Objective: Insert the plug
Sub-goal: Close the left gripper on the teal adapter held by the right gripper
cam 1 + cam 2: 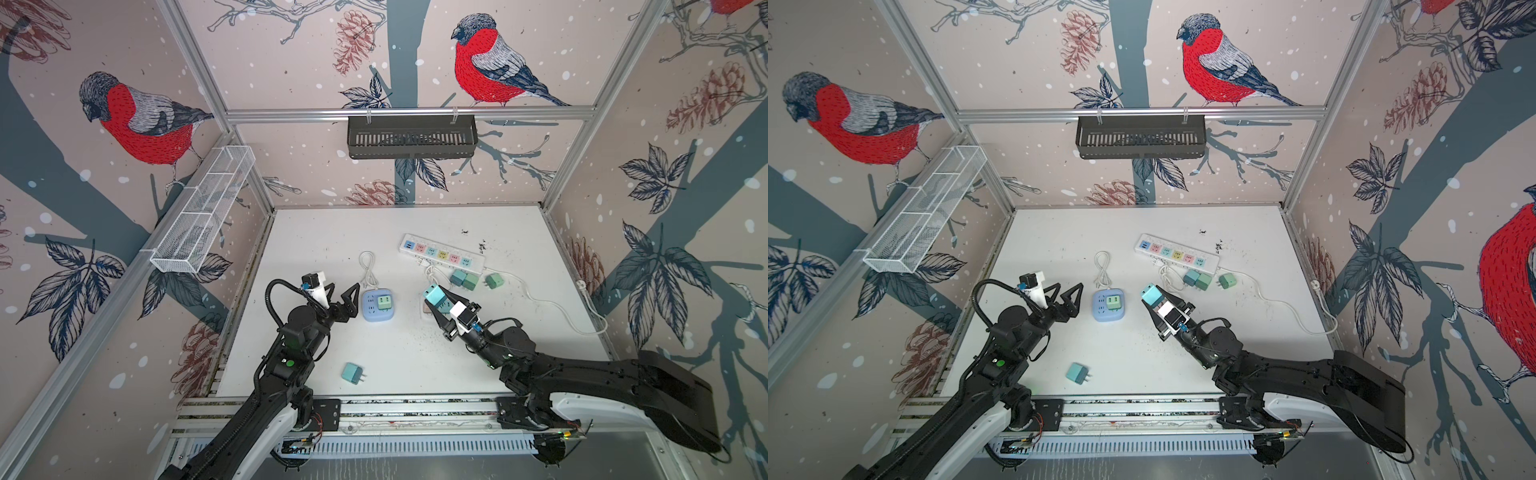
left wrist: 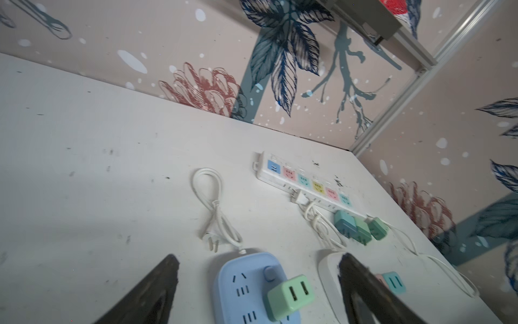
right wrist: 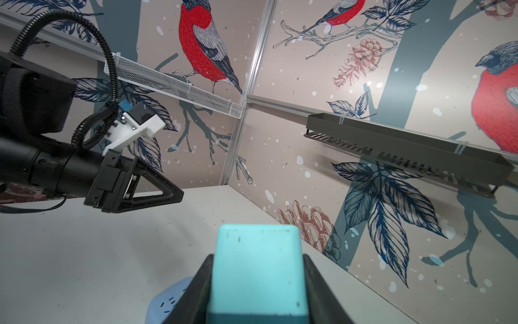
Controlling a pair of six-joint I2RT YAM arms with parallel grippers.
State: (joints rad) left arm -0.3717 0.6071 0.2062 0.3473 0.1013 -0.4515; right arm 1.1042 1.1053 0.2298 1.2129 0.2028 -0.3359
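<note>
My right gripper (image 1: 435, 297) (image 1: 1153, 296) (image 3: 258, 256) is shut on a light blue plug (image 1: 433, 294) (image 3: 258, 280), held above the table just right of a blue socket block (image 1: 374, 311) (image 2: 238, 286). The plug's prongs are hidden. A green plug (image 1: 385, 302) (image 2: 291, 296) sits in the blue block. My left gripper (image 1: 345, 288) (image 1: 1069, 286) (image 2: 258, 258) stands open just left of the block, with nothing between its fingers.
A white power strip (image 1: 442, 251) (image 2: 305, 179) with coloured sockets lies behind. Loose green and teal plugs (image 1: 464, 279) lie beside it, another (image 1: 352, 372) near the front edge. A white socket block (image 2: 326, 269) sits under my right gripper. A coiled cord (image 1: 368, 270) lies behind the blue block.
</note>
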